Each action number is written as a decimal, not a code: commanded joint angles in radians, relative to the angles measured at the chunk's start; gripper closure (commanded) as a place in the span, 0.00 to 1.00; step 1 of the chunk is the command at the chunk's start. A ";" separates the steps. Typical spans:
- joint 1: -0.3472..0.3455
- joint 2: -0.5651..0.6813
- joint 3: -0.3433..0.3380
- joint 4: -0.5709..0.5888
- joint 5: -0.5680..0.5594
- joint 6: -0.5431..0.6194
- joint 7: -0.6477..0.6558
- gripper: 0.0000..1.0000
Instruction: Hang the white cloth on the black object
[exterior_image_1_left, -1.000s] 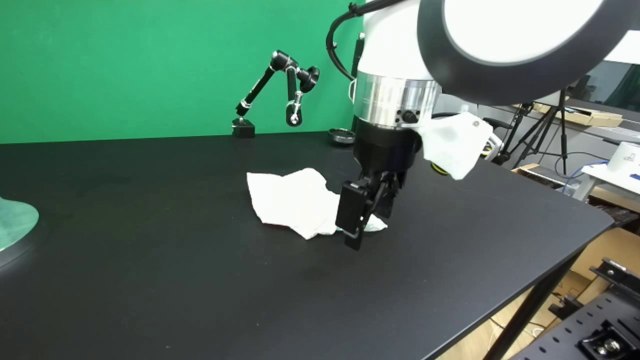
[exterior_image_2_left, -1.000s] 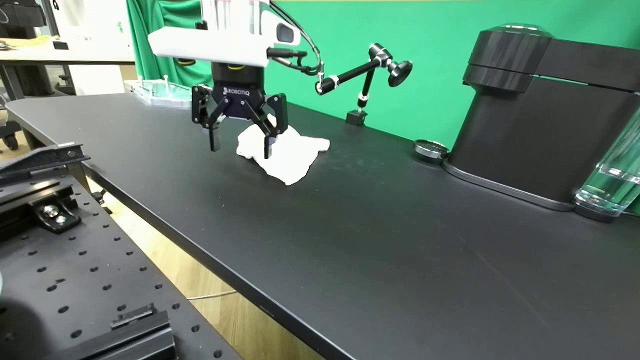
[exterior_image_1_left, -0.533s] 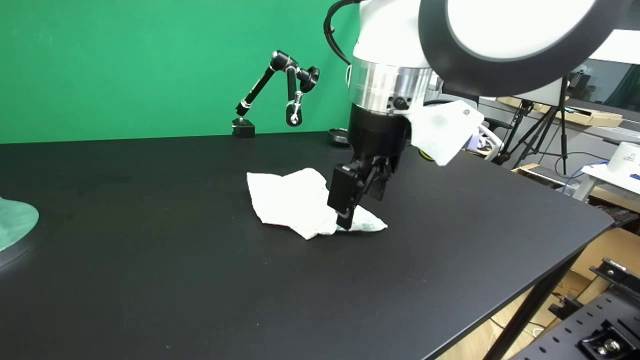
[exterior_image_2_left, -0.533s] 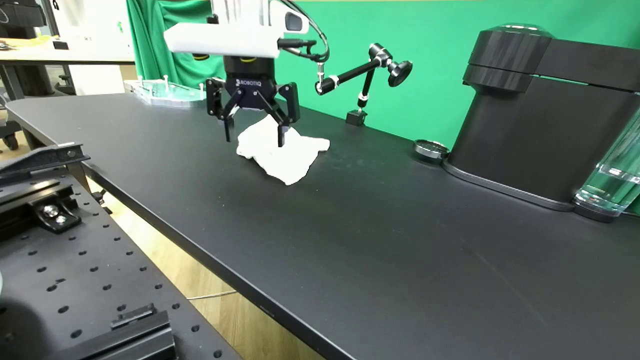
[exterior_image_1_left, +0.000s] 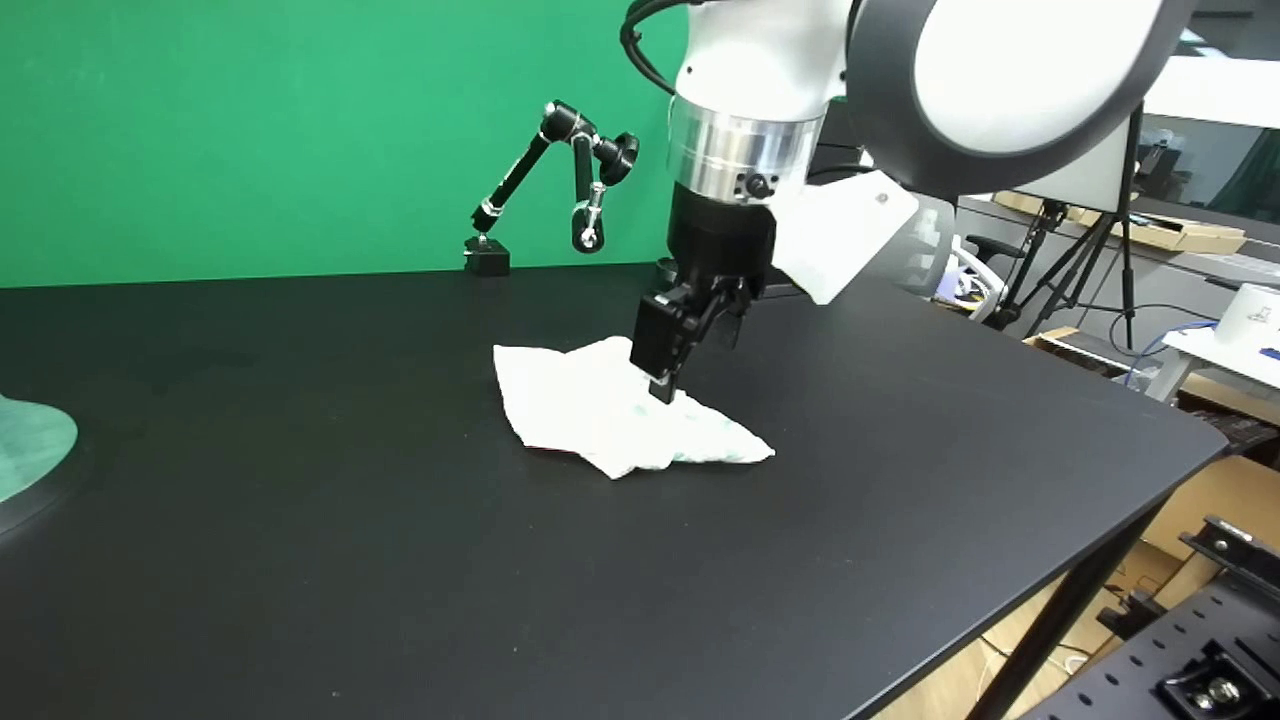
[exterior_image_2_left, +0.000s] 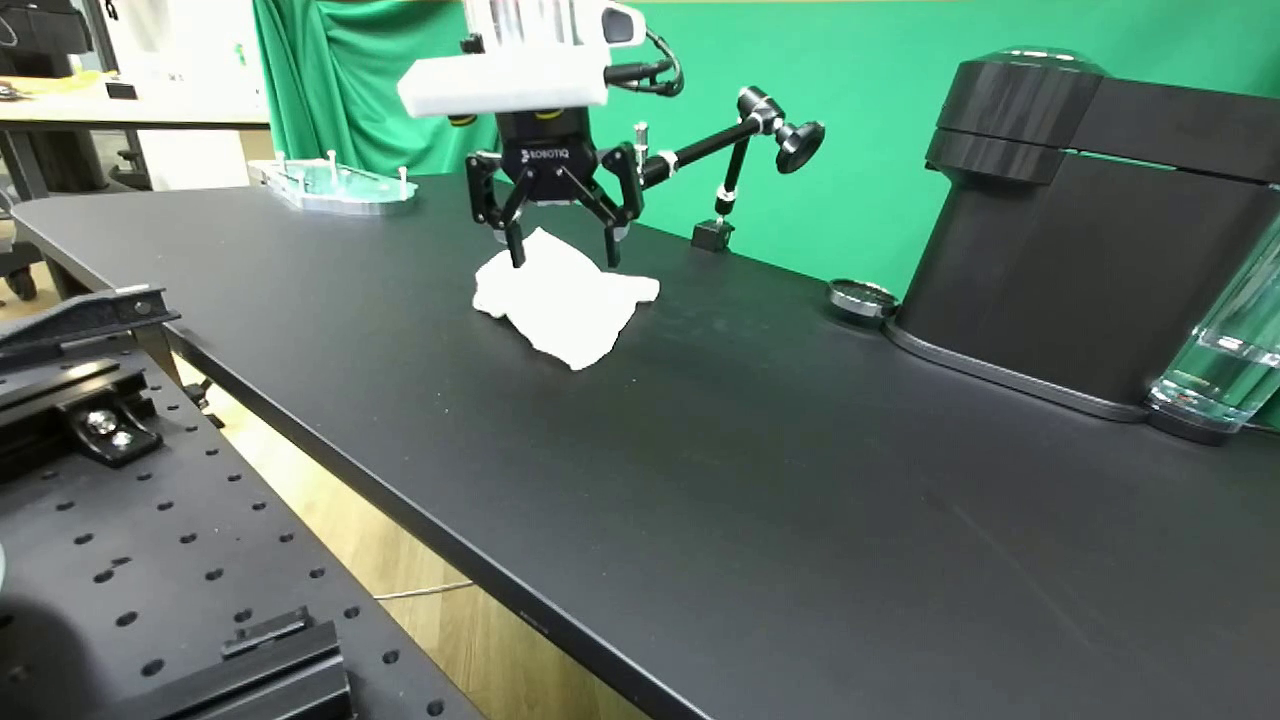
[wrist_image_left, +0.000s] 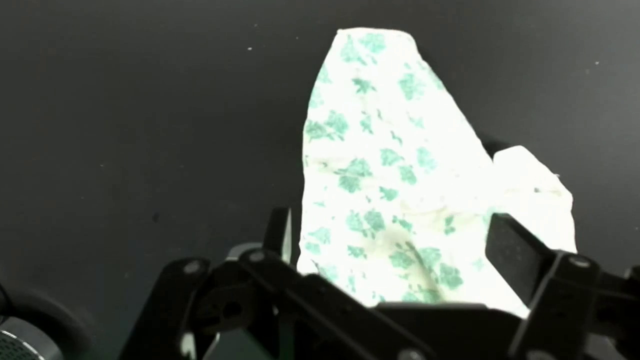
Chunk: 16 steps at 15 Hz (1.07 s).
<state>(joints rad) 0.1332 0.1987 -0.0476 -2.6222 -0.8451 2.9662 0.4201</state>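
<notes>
The white cloth lies crumpled on the black table in both exterior views (exterior_image_1_left: 590, 410) (exterior_image_2_left: 565, 320). In the wrist view the cloth (wrist_image_left: 370, 150) shows a green leaf print. The black object is a jointed stand arm on a small block base, at the back of the table in both exterior views (exterior_image_1_left: 516, 180) (exterior_image_2_left: 712, 147). Nothing hangs on it. My gripper (exterior_image_2_left: 565, 260) is open and empty above the back part of the cloth, fingers pointing down. In the wrist view the gripper's fingers (wrist_image_left: 390, 222) stand wide apart with cloth below and between them, not gripped.
A black machine (exterior_image_2_left: 1080, 240) with a clear tank (exterior_image_2_left: 1230, 350) stands at the back right in an exterior view. A round metal dish (exterior_image_2_left: 862, 298) sits beside it. A clear tray (exterior_image_2_left: 335, 190) is at the far left. A green curtain (exterior_image_1_left: 250, 130) hangs behind the table.
My open gripper has moved over the cloth toward the table's back, leftward and up in an exterior view and rightward in an exterior view. The cloth and the black stand have not moved.
</notes>
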 joint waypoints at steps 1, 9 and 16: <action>0.038 0.110 -0.001 0.063 -0.020 0.049 0.057 0.00; 0.092 0.221 -0.026 0.133 -0.002 0.131 0.063 0.55; 0.141 0.174 -0.065 0.135 -0.010 0.121 0.076 0.99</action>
<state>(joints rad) 0.2322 0.4015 -0.0796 -2.4923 -0.8421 3.0973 0.4513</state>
